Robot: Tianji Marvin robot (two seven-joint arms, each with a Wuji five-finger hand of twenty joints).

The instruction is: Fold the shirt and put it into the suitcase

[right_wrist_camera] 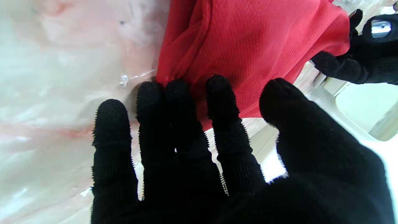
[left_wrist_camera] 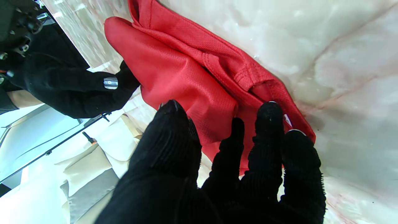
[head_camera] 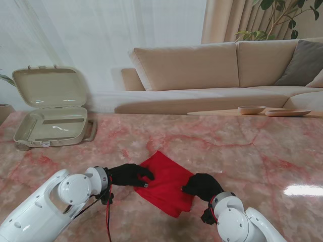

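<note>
Home living room: sofa point(head_camera: 212, 70), curtains point(head_camera: 224, 20)

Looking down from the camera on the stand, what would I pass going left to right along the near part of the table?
left hand → red shirt → right hand

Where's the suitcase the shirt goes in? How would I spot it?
Look at the pink marble table, then at its far left corner. The suitcase sits there, a beige hard shell with its lid standing open. Nothing else on the table is a box; the red shirt lies flat nearer to me.
</note>
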